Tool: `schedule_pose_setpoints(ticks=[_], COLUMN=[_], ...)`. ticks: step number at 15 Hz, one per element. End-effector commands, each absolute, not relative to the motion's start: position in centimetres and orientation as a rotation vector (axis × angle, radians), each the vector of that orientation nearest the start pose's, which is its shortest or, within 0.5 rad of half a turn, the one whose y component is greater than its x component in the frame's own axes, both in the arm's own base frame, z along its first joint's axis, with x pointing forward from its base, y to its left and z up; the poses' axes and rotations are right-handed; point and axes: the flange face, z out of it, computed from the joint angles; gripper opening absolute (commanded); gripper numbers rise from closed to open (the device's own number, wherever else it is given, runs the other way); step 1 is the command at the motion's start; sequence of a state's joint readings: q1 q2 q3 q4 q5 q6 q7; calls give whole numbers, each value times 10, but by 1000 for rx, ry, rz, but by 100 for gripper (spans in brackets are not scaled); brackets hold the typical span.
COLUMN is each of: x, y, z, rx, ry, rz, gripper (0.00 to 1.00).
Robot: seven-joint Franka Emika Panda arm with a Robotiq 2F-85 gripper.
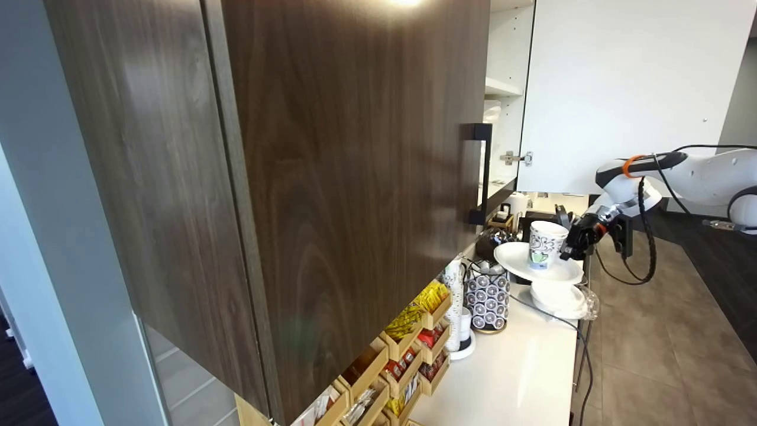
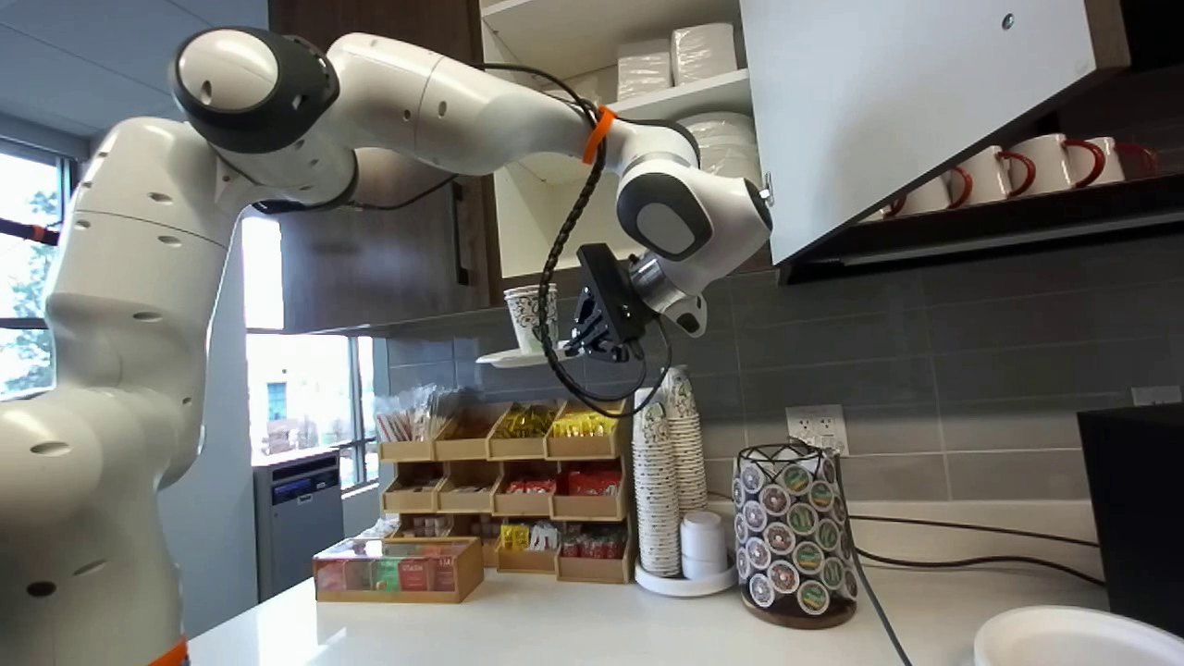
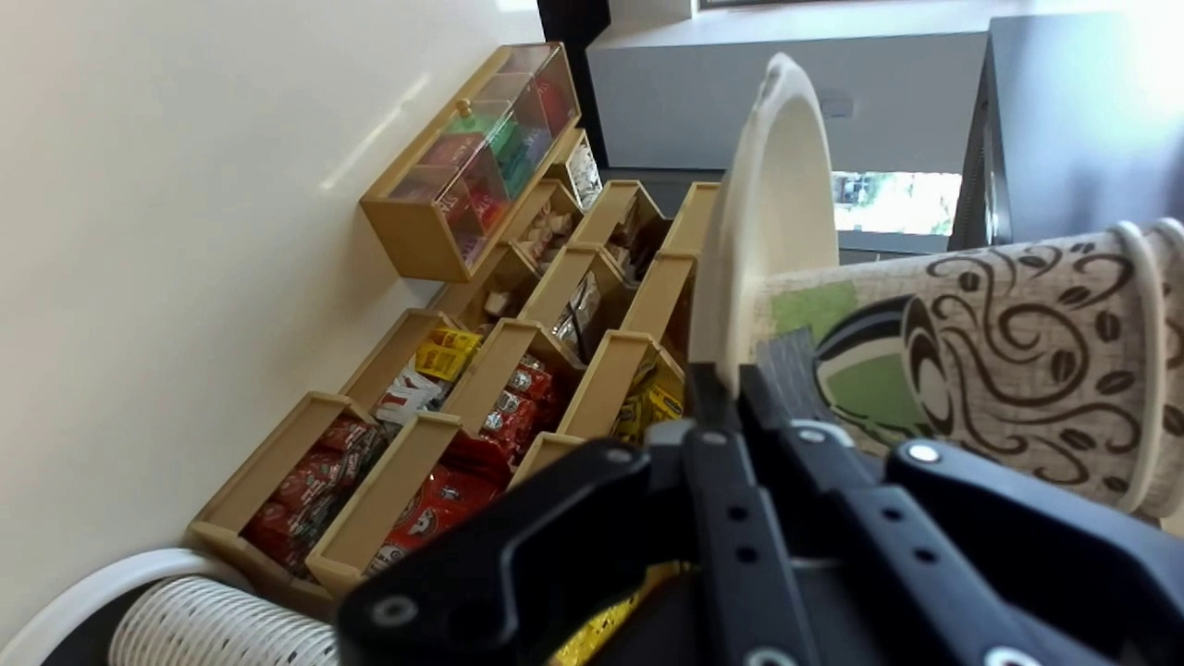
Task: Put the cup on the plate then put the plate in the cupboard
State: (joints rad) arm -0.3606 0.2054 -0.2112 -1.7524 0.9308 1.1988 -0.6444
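While the black Robotiq gripper (image 3: 734, 396) stands nearly closed, its slim fingers (image 3: 760, 403) pinching the rim of the smooth, round white plate (image 1: 512, 257), a tapered paper cup (image 3: 1008, 342) printed with brown scrolls sits on that plate, above the level of the glossy counter (image 2: 555, 629). Near the counter's left edge in an exterior view stands a clear-lidded wooden tea box (image 2: 398, 571). Higher up, the pale-shelved cupboard (image 2: 523, 222) has its flat white door (image 2: 888, 111) open.

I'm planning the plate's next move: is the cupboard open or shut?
Open: the cupboard has its white door swung out, shelves showing in both exterior views.
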Motion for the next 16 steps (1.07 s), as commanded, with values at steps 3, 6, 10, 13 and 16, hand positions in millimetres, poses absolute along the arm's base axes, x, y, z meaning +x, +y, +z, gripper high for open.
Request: schedule_pose_setpoints(ticks=[3, 6, 10, 13, 16], x=[517, 517, 518, 520, 521], y=[-198, -198, -196, -193, -189], z=[463, 469, 495, 516, 536], rx=[-1993, -1996, -2018, -2041, -2056], ry=[-53, -55, -65, -53, -19], rz=[65, 61, 45, 50, 69], gripper=[6, 3, 3, 4, 4])
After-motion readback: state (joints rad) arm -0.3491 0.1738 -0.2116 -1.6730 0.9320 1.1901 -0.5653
